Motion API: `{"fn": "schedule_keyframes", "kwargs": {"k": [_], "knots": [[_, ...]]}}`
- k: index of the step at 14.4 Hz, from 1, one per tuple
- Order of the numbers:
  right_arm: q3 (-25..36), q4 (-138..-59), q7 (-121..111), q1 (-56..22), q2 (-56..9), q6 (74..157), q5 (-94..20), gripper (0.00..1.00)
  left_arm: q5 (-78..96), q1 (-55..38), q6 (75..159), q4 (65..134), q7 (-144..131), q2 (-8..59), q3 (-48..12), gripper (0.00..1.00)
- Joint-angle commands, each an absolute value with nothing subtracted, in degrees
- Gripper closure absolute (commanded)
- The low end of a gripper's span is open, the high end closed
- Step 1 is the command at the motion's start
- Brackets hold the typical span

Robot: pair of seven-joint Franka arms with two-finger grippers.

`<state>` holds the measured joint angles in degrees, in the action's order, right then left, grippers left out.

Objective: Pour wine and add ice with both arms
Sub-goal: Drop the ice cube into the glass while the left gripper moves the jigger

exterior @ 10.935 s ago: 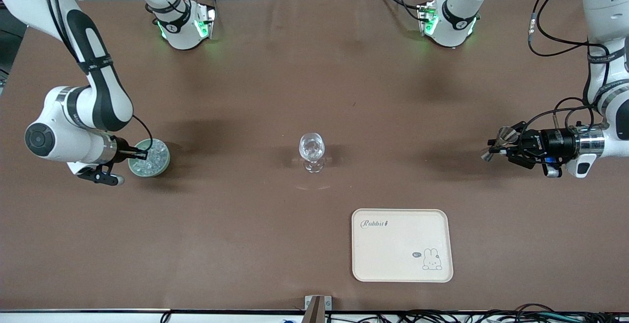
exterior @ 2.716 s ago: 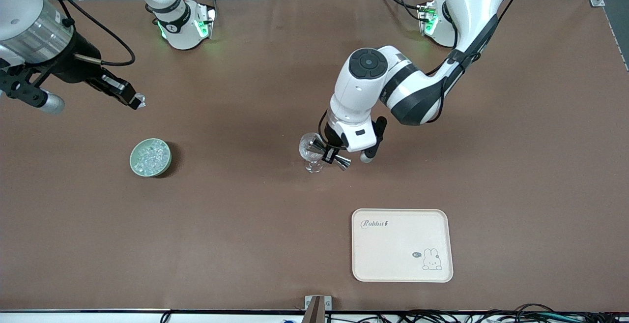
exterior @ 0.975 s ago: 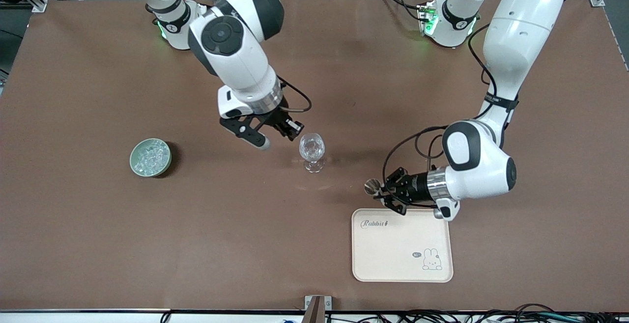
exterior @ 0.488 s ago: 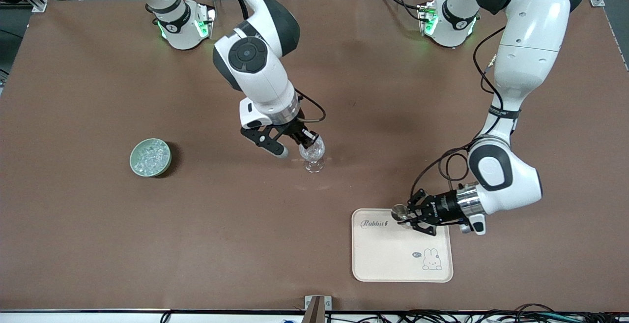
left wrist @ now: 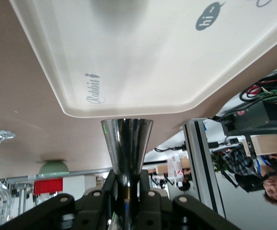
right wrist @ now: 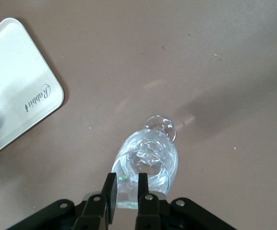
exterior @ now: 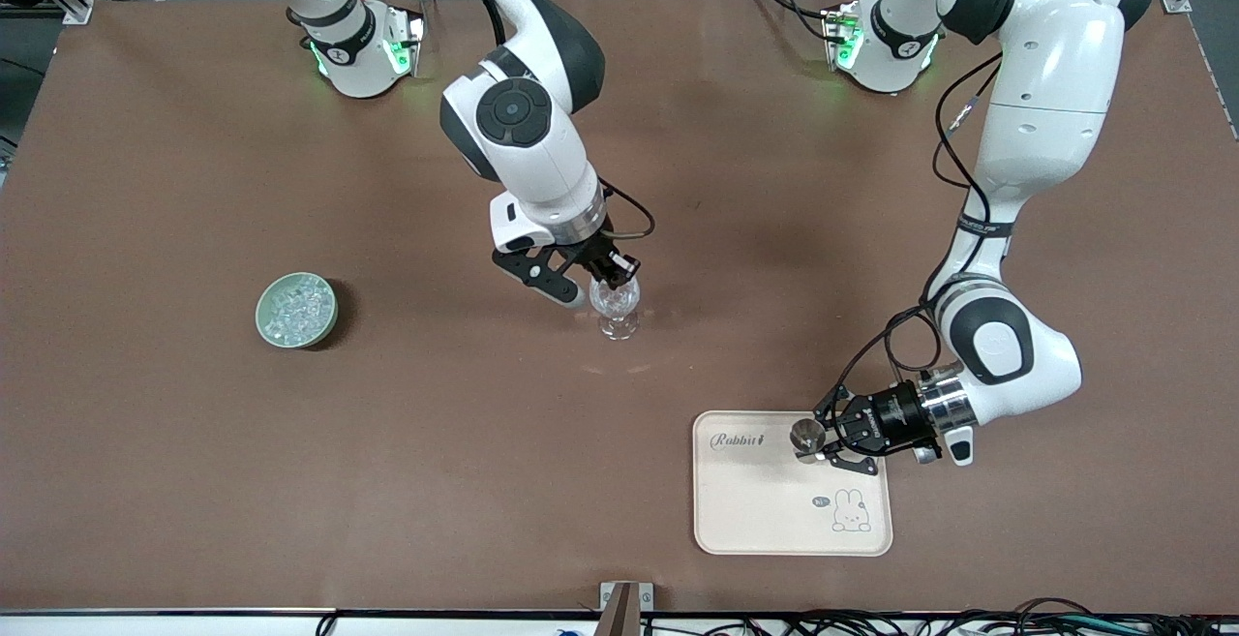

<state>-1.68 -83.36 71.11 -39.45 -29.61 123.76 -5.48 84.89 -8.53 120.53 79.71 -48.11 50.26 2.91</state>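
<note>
A clear stemmed glass (exterior: pixel 617 302) stands mid-table with clear glinting pieces inside; it also shows in the right wrist view (right wrist: pixel 153 155). My right gripper (exterior: pixel 609 277) hangs right over the glass rim, shut on a small clear ice cube (right wrist: pixel 127 191). More ice fills a green bowl (exterior: pixel 296 310) toward the right arm's end of the table. My left gripper (exterior: pixel 813 439) is shut on a silver metal jigger (left wrist: pixel 127 141), holding it low over the side of the cream tray (exterior: pixel 774 520) that is farthest from the front camera.
The cream tray with the rabbit print lies nearer the front camera than the glass, and its bare surface shows in the left wrist view (left wrist: pixel 143 52). Brown table cloth (exterior: pixel 436 442) lies between bowl, glass and tray.
My right gripper has carried the ice cube from the bowl to over the glass rim. My left gripper has moved the jigger from over the table to over the tray.
</note>
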Motion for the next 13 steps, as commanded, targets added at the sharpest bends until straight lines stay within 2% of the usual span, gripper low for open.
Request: {"fn": "schedule_keyframes", "kwargs": {"k": [1,3,5,8,10,11,13], "knots": [[-1.1,-84.2,72.4,-40.1,-29.6,123.8,-4.2,0.91,90.2,-7.9,115.7,76.6,-45.2,52.6,4.7,0.99],[-1.1,-84.4,72.4,-40.1,-29.6,123.8,-3.7,0.89,93.5,-8.0,115.0,76.7,-42.1,54.0,4.9,0.99],[-1.2,-84.6,72.4,-40.0,-29.6,123.8,-3.7,0.82,94.7,-8.3,115.1,76.6,-40.6,54.9,4.9,0.99],[-1.2,-84.7,72.4,-40.1,-29.7,123.8,-3.7,0.52,98.0,-9.1,117.2,76.0,-40.2,56.3,4.8,0.99],[-1.2,-84.6,72.3,-40.1,-29.6,123.8,-3.7,0.13,99.5,-9.9,119.2,76.0,-39.6,56.8,4.7,0.99],[-1.2,-84.5,72.3,-40.1,-29.6,123.7,-3.7,0.01,99.8,-9.9,119.4,75.7,-39.2,57.6,4.6,0.99],[-1.1,-83.9,72.0,-39.7,-29.1,123.2,-3.7,0.0,99.8,-9.9,119.4,74.7,-39.0,58.4,4.7,0.99]]}}
